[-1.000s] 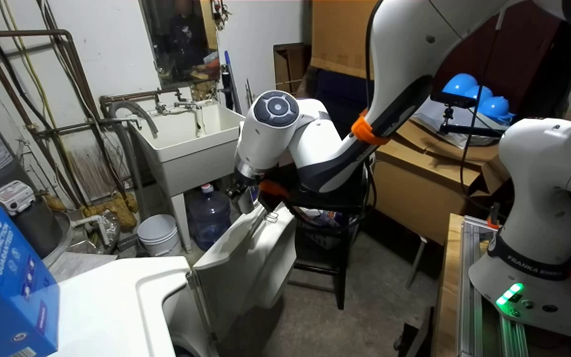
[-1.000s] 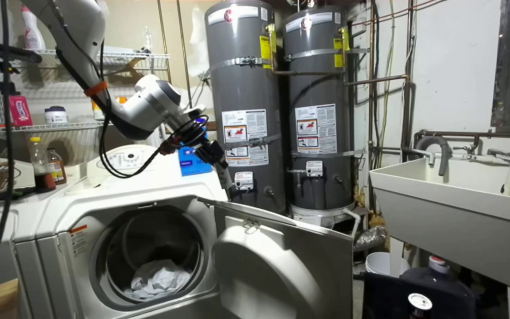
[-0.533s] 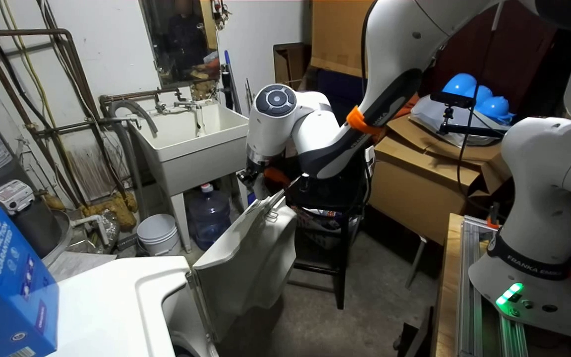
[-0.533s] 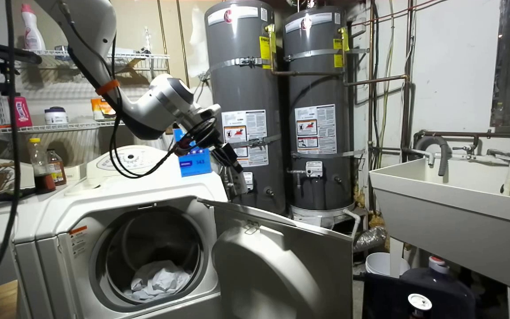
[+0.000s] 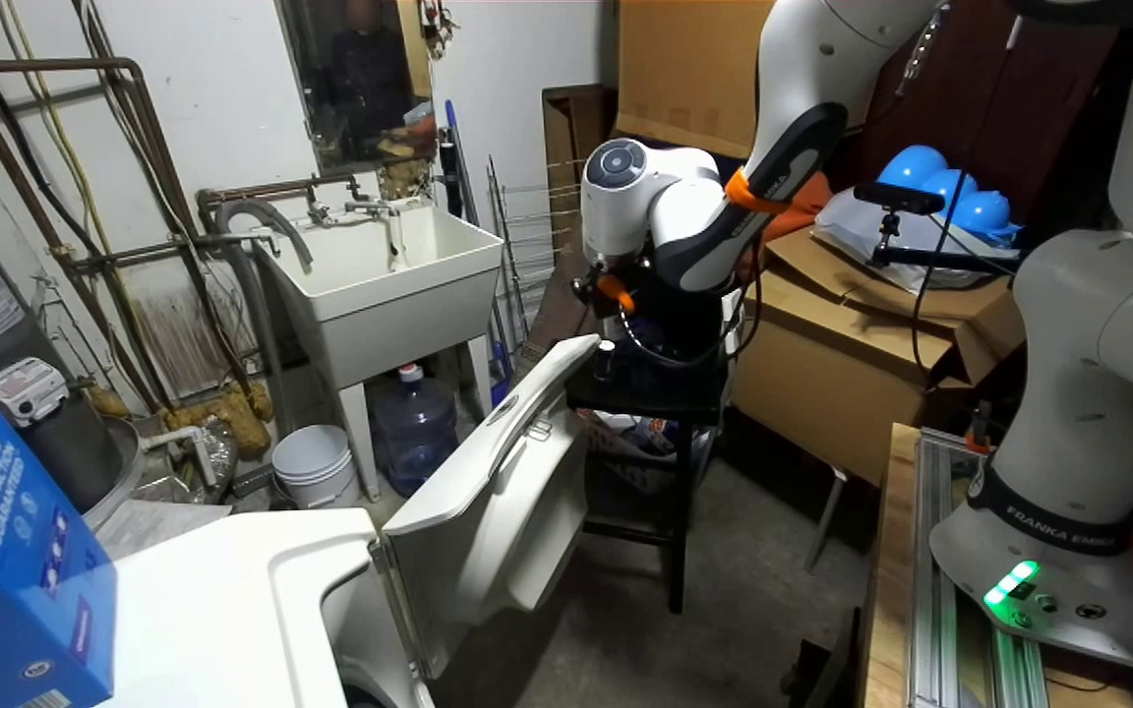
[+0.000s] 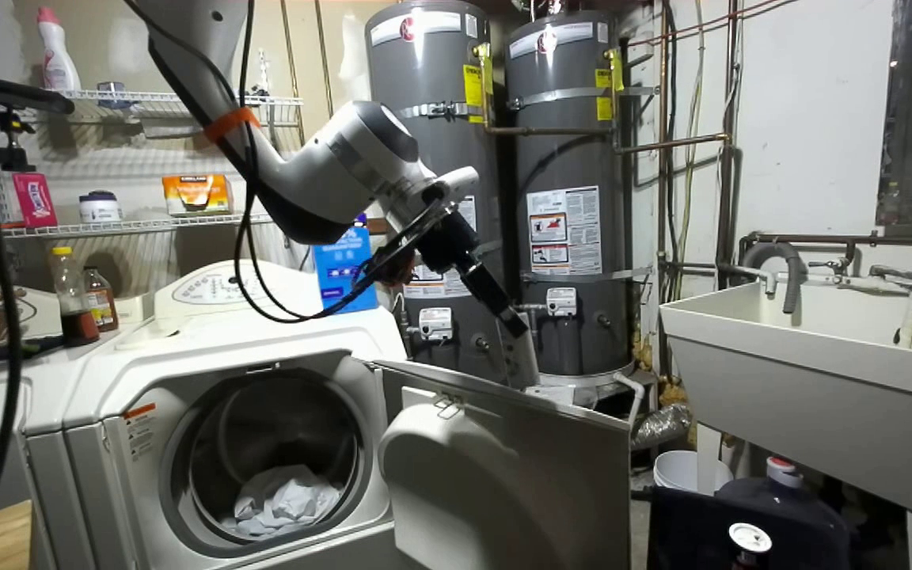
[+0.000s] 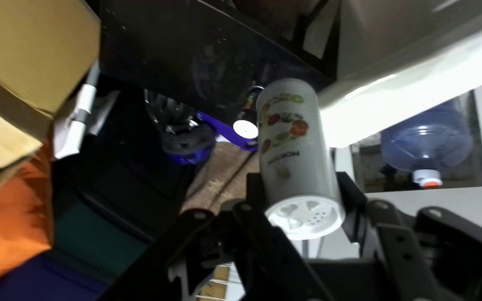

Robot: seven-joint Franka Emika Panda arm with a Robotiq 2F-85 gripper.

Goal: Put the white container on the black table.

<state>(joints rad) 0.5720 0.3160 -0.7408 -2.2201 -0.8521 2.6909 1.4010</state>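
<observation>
My gripper [image 7: 301,196] is shut on the white container [image 7: 295,159], a cylinder with fruit and vegetable pictures and a white shaker lid. In the wrist view its lid end is towards me and a pad is on each side. It also shows tilted below the gripper [image 6: 513,317] in an exterior view [image 6: 522,364]. The black table [image 5: 660,395] stands behind the open dryer door; its glossy top shows in the wrist view [image 7: 207,54]. The container is held above it, apart from it as far as I can see. A small dark jar with a white lid [image 5: 606,360] stands at its edge.
The open white dryer door [image 5: 498,482] stands close beside the table and shows as a bright edge [image 7: 408,88] in the wrist view. A dark helmet [image 7: 182,129] lies near the jar. A cardboard box [image 5: 822,364] and the sink [image 5: 399,315] flank the area.
The arm has moved with the container past the dryer door towards the black table, rightward in both exterior views. The grip on the container stays shut.
</observation>
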